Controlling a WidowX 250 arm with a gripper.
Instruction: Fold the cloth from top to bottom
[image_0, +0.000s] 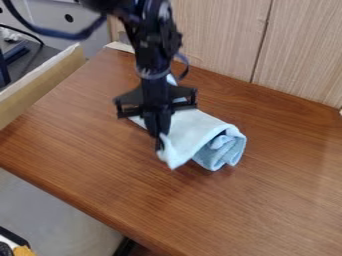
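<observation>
1. One brown wooden tabletop (267, 210) is noted, its near edge slanting down to the right above a pale grey floor (57, 215).
2. One light-blue cloth (190, 132) lies on the tabletop, bunched and folded over; curled layers show at its right end, and a pointed corner faces the near edge.
3. One black gripper (159, 145) hangs down at the cloth's left side. It is nearly closed, pinching fabric.
4. One pale wood-grain panel (220, 35) stands upright along the table's far side.
</observation>
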